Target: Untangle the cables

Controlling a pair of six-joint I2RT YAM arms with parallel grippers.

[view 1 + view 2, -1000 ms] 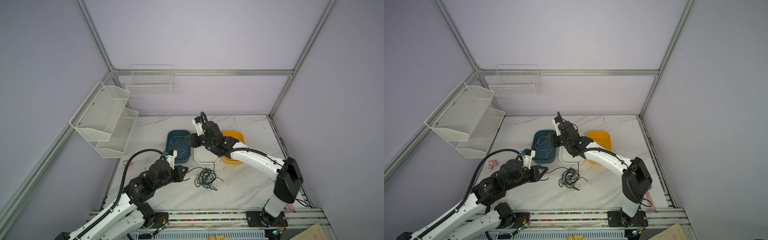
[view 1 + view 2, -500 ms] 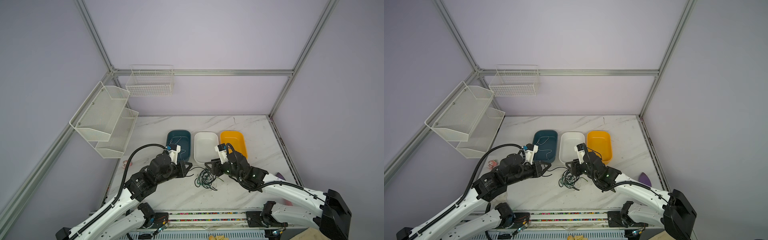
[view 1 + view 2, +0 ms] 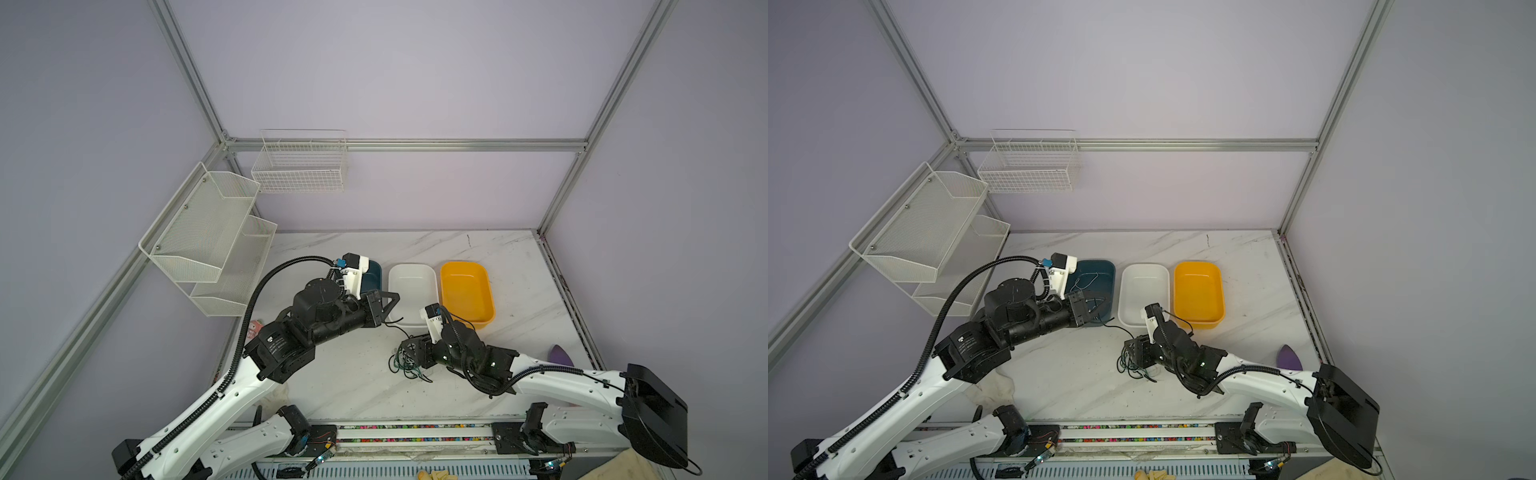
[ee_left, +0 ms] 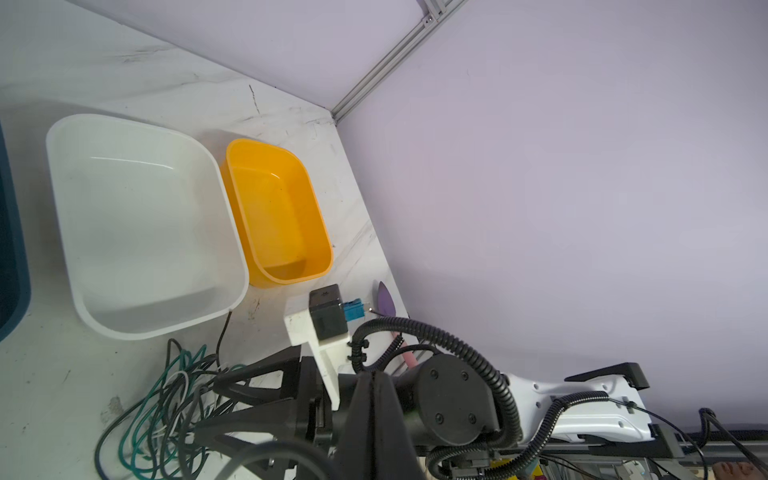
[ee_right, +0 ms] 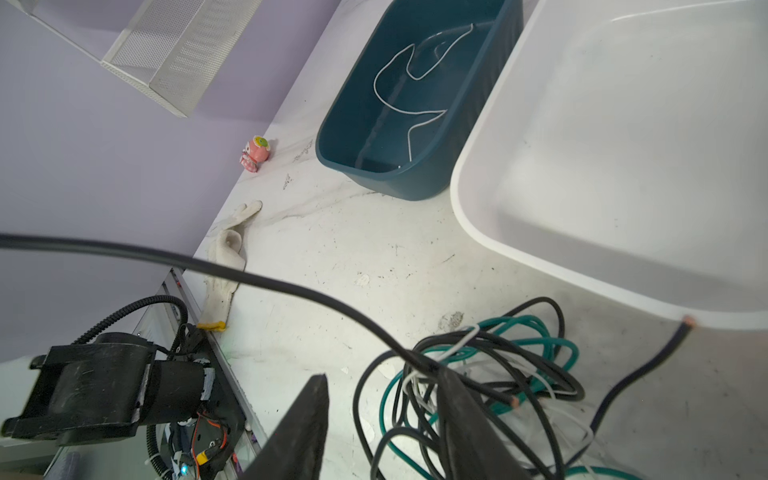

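The cables lie in a tangle [image 3: 406, 365] [image 3: 1134, 366] of black, green and white wires on the marble table, in front of the white bin. My right gripper [image 3: 409, 353] [image 5: 382, 415] stands open, low over the tangle. Its fingers [image 5: 465, 424] are still above the loops. My left gripper [image 3: 392, 297] [image 4: 374, 386] is shut on a black cable [image 5: 249, 278] [image 3: 395, 328], which stretches from it down into the tangle. Another white cable [image 5: 415, 83] [image 3: 1088, 282] lies alone in the teal bin [image 5: 415, 183].
The teal bin [image 3: 1104, 266], a white bin [image 3: 411, 270] and a yellow bin [image 3: 465, 266] stand in a row behind the tangle. A white glove [image 5: 226, 257] and a pink toy [image 5: 255, 153] lie by the left wall. Wire shelves [image 3: 208, 232] hang there too. A purple item [image 3: 559, 355] lies right.
My right arm has swung from above the bins down to the tangle. My left gripper, shut throughout, has lifted toward the bins, drawing the black cable out.
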